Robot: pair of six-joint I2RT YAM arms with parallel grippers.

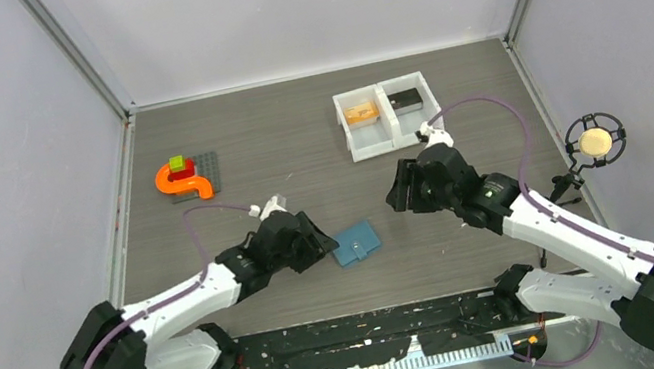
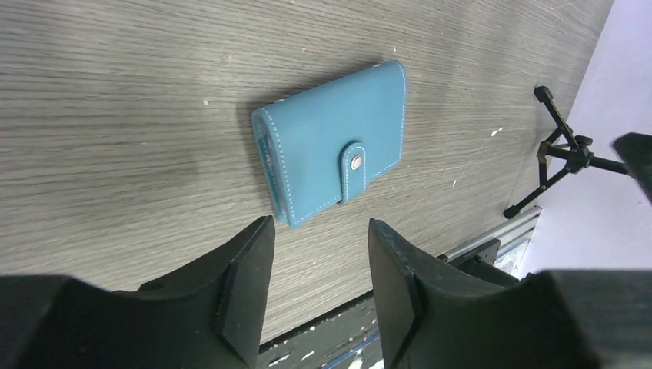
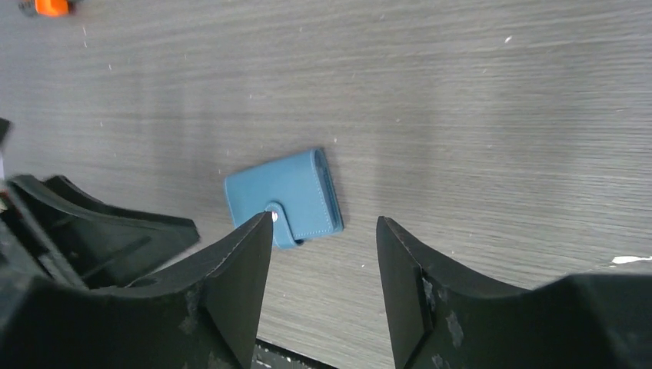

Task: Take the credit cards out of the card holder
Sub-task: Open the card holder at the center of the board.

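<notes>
The card holder is a light-blue wallet lying snapped shut on the table, between the two arms. It also shows in the left wrist view and in the right wrist view. My left gripper is open and empty, just left of the wallet and not touching it. My right gripper is open and empty, to the wallet's upper right. An orange-yellow box and a dark box lie in the white tray, one in each compartment.
An orange curved toy piece with red and green blocks sits on a grey plate at the back left. A microphone on a small tripod stands off the table's right edge. Walls enclose the table.
</notes>
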